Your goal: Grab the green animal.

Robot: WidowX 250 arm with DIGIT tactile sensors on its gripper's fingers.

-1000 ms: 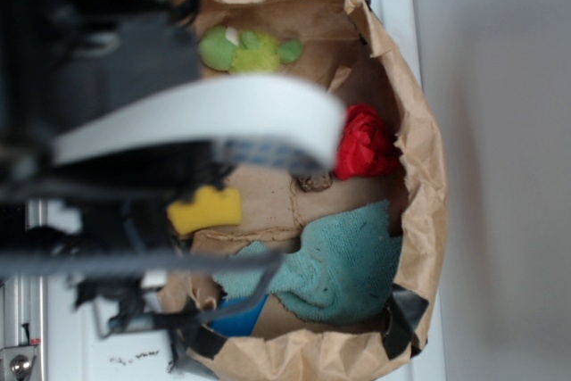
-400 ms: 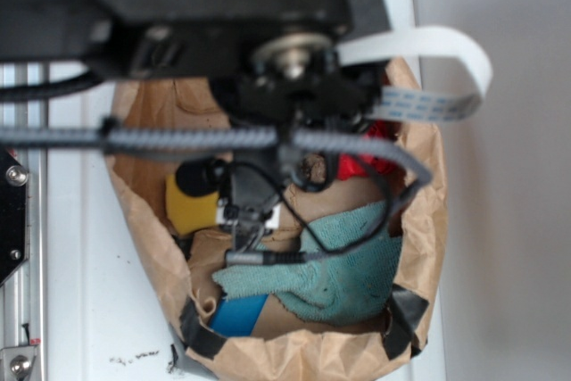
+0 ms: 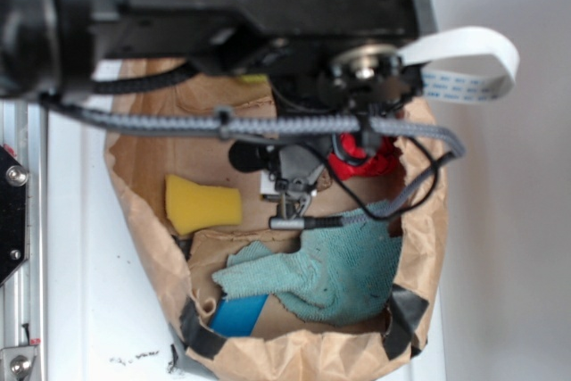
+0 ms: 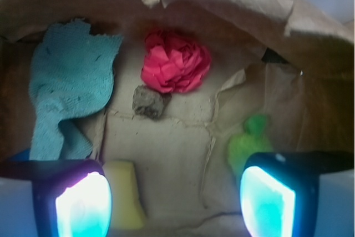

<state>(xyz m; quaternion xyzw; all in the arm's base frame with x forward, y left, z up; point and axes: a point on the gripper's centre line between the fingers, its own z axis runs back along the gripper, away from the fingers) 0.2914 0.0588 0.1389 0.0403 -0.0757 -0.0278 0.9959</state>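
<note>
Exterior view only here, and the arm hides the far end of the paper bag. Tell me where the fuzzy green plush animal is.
Observer: The wrist view shows the fuzzy green plush animal at picture right.
Operator: Report the gripper.
Observer: The gripper is open and holds nothing; the animal lies just beyond one finger.
Operator: Name anything nearby.
Observer: A small grey lump lies against the crumpled red paper ball, apart from the animal.

A white table [image 3: 89, 292] carries a paper bag [image 3: 428, 220].
</note>
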